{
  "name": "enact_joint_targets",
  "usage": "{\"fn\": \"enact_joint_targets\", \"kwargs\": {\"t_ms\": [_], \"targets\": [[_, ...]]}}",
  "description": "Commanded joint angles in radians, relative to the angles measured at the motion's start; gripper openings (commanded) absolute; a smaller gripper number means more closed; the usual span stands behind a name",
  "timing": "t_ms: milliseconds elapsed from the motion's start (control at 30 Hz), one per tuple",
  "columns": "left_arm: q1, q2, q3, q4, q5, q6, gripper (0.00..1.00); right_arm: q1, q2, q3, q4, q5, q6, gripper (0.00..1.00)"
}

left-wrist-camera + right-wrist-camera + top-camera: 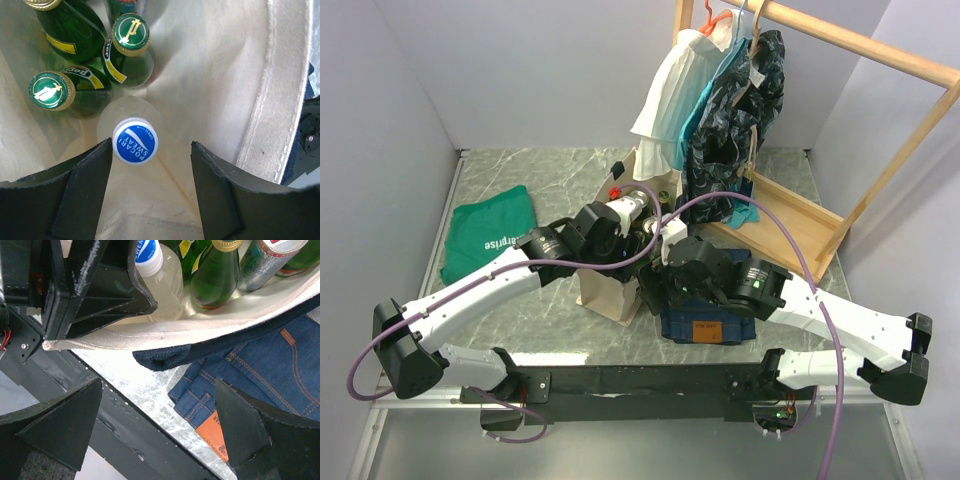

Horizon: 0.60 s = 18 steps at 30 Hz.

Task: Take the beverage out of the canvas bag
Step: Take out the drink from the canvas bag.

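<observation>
The left hand [151, 150], partly open and empty, hangs in the canvas bag [225, 75] straight above the upright blue-capped bottle [135, 141], its cap between the fingers [75, 190].

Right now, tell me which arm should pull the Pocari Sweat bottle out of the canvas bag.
Left. The left gripper is open at the mouth of the canvas bag with the Pocari Sweat bottle between its fingers. The right gripper, also open, hangs outside the bag near the jeans.
</observation>
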Motion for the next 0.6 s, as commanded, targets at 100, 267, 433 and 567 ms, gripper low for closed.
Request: {"fn": "enact_joint_targets", "kwargs": {"t_ms": [100, 267, 433, 567], "targets": [[-0.008, -0.014, -0.024, 0.071, -0.028, -0.019, 0.69, 0.008, 0.005, -0.006, 0.014, 0.027, -0.009, 1.0], [-0.008, -0.016, -0.033, 0.074, -0.034, -0.019, 0.54, 0.008, 0.005, -0.006, 0.017, 0.027, -0.009, 1.0], [-0.008, -0.016, -0.034, 0.074, -0.032, -0.024, 0.4, 0.008, -0.001, -0.005, 0.016, 0.031, -0.009, 1.0], [-0.008, -0.014, -0.03, 0.071, -0.034, -0.024, 0.31, 0.008, -0.008, -0.008, 0.016, 0.034, -0.009, 1.0]]}}
